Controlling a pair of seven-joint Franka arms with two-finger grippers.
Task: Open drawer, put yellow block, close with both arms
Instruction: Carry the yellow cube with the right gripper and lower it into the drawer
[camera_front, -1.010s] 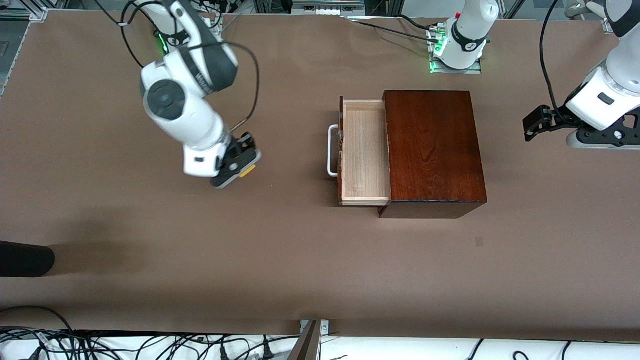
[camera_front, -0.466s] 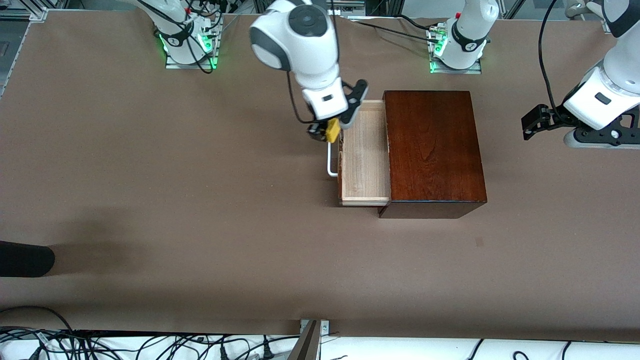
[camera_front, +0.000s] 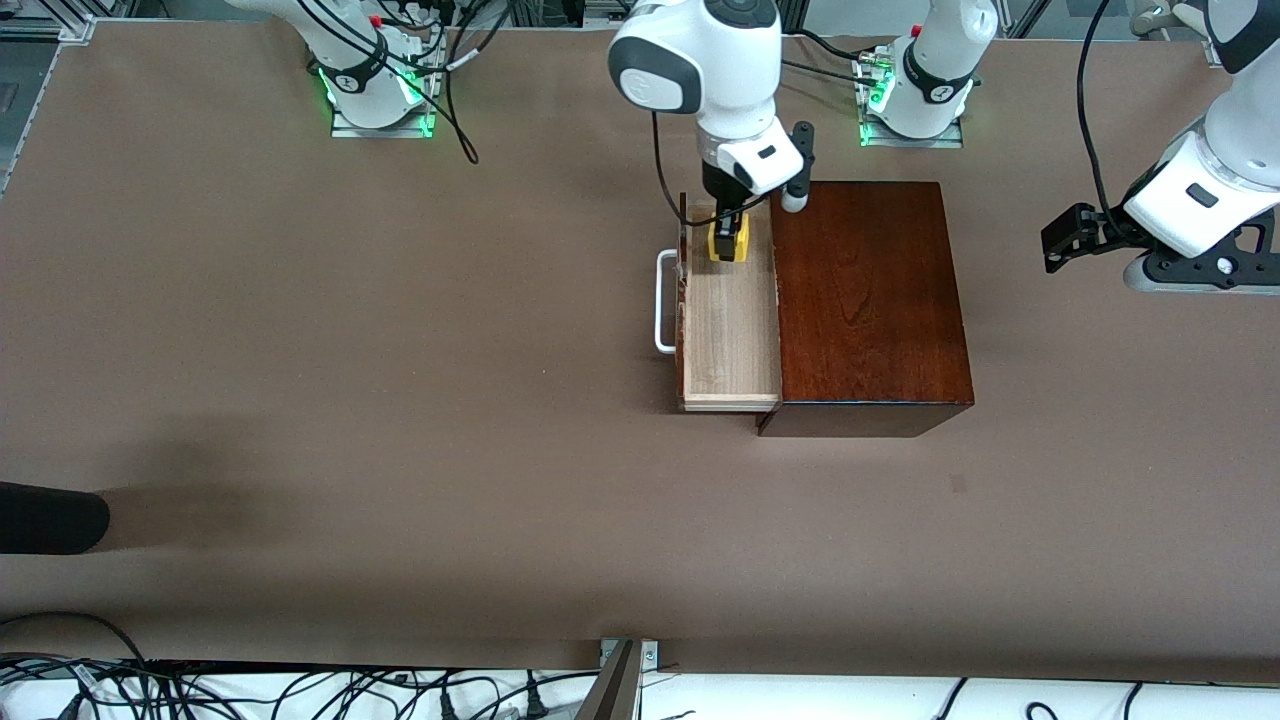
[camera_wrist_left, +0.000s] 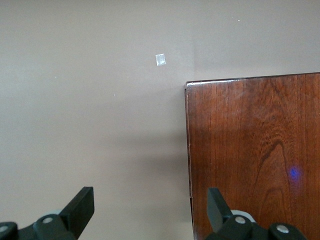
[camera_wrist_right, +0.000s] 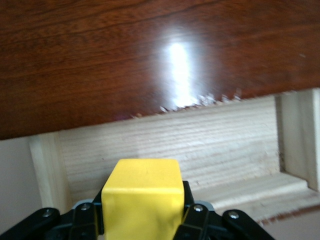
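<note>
Yellow block (camera_front: 728, 243) clamped between right gripper (camera_front: 729, 240) jaws over open drawer (camera_front: 730, 330); left gripper (camera_wrist_left: 150, 210) jaws apart.

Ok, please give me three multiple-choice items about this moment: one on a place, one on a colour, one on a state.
1. Over what does the right hand hold the yellow block?
A. the bare table
B. the open drawer
C. the top of the wooden box

2. What colour is the drawer's handle?
A. white
B. black
C. yellow

3. How is the left hand?
A. shut on the block
B. shut on the handle
C. open, holding nothing

Answers:
1 B, the block hangs above the pale wood lining.
2 A, the U-shaped bar shows white against the brown table.
3 C, its fingers stand wide apart at the left arm's end of the table.
</note>
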